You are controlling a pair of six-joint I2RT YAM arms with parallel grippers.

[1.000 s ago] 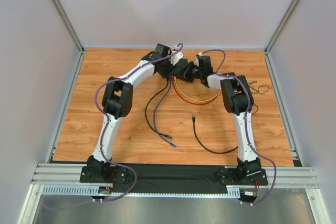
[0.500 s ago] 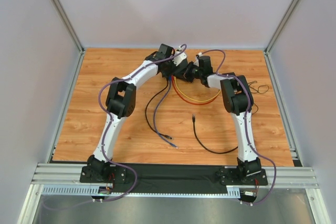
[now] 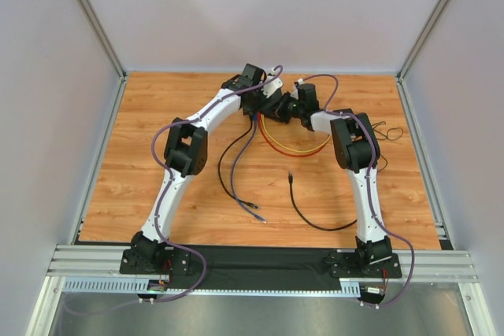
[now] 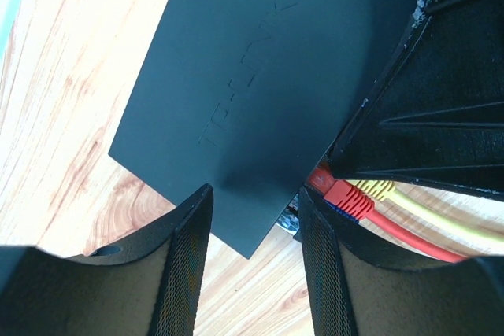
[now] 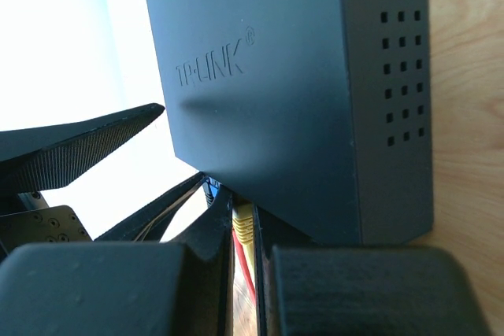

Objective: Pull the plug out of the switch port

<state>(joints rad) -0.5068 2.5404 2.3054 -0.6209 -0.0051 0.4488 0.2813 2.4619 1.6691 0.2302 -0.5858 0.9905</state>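
left pincer (image 4: 254, 198) apart, straddling switch (image 4: 260, 76) corner, mid far edge of bench (image 4: 63, 116). right pincer (image 5: 246, 235) pinched tight on yellow plug (image 5: 242, 222).

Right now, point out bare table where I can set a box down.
Barest: the table left of the left arm, to the wall. Smaller: the far right corner. Crowded: the middle, with red-yellow loop, blue cable and black cables, and around the switch.
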